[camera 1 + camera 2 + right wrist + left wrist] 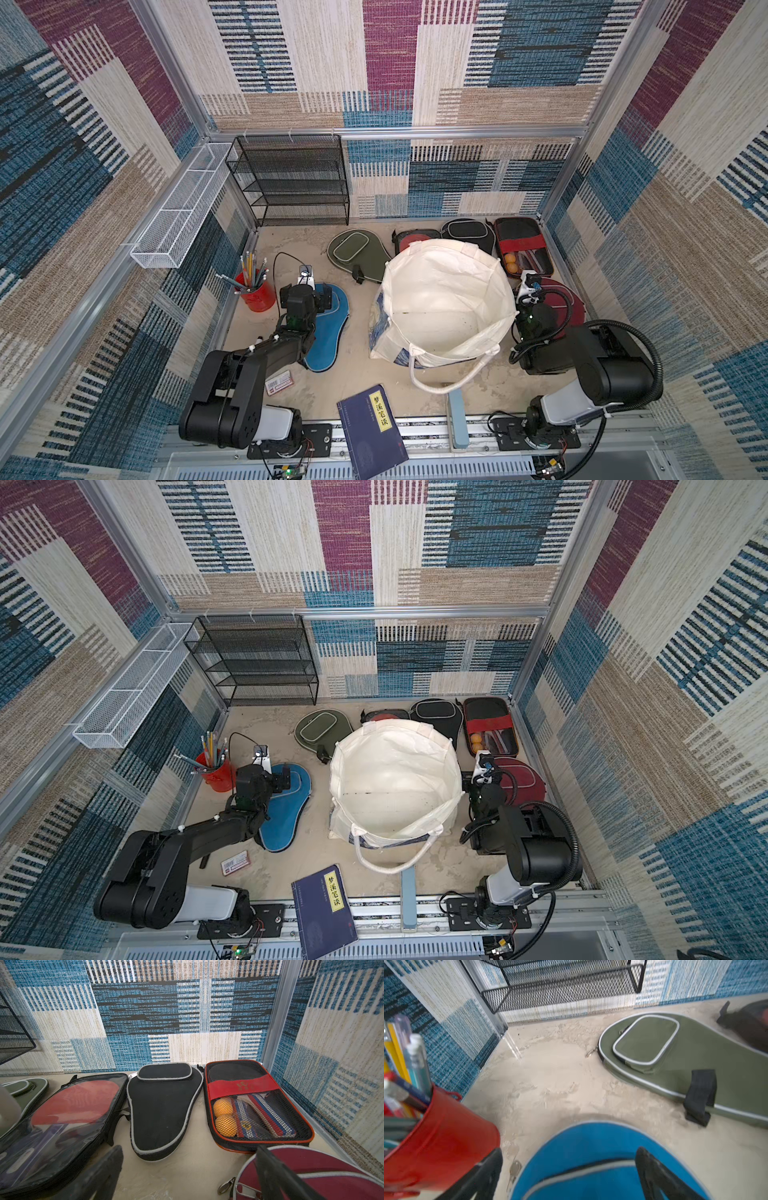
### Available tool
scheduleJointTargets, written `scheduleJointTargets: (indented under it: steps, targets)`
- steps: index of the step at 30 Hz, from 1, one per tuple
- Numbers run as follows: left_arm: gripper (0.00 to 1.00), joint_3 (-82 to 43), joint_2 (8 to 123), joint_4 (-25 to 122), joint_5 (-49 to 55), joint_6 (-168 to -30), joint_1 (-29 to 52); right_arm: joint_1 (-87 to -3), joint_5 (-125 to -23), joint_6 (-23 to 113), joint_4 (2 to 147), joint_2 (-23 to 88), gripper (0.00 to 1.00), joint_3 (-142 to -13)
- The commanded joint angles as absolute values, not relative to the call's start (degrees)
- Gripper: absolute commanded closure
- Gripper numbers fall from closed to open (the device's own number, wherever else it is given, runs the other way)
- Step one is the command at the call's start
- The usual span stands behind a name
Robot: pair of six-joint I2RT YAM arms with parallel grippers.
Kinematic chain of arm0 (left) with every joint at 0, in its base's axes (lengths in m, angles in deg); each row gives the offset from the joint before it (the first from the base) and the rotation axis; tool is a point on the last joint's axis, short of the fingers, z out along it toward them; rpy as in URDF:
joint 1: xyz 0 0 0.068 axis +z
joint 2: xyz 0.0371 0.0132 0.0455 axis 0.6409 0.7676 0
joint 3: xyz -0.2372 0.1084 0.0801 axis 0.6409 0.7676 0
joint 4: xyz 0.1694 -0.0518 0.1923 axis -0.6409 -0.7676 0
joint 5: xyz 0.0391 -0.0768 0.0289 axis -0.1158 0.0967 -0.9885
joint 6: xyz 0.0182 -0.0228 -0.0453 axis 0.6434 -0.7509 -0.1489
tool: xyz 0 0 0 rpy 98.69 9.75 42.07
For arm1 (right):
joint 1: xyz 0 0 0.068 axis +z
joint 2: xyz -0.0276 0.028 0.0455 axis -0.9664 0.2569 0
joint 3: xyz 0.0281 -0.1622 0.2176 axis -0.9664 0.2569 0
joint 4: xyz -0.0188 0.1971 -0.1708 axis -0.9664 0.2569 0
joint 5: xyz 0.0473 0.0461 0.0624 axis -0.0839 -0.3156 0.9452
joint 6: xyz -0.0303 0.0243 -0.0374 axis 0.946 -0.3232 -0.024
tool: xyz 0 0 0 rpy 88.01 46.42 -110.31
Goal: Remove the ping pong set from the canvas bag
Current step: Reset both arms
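The cream canvas bag [440,286] [395,771] stands open mid-table, and nothing shows inside it. Around it the ping pong set lies on the table: the olive case [357,253] [695,1047], the clear case with a red paddle [68,1109], the black case [162,1109] and the black-red case with orange balls [255,1105] behind it, the maroon case [571,299] to the right and the blue case [332,332] to the left. My left gripper [569,1152] hovers open over the blue case. My right gripper [189,1149] is open beside the maroon case [332,1174].
A red pencil cup [257,293] stands close to the left gripper. A black mesh shelf [291,178] and a white wire basket [183,203] line the back left. A dark blue book [374,428], a small card [279,381] and a pale blue bar [457,415] lie near the front edge.
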State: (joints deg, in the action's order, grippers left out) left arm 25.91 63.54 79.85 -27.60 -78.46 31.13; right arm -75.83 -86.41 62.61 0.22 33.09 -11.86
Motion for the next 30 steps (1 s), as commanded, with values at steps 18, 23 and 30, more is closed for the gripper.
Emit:
scheduleJointTargets:
  steps: [18, 23, 30]
  targets:
    - [0.0, 28.8, 70.0, 90.1, -19.5, -82.7, 39.6, -75.7, -87.0, 63.0, -2.2, 33.2, 0.01, -11.8]
    - [0.0, 29.7, 70.7, 93.2, -19.6, -82.3, 39.7, -75.8, -86.9, 63.0, -2.2, 33.2, 0.01, -11.9]
    - [0.0, 29.6, 70.4, 92.5, -19.5, -82.5, 39.7, -75.7, -83.1, 64.4, -1.0, 33.2, 0.01, -12.5]
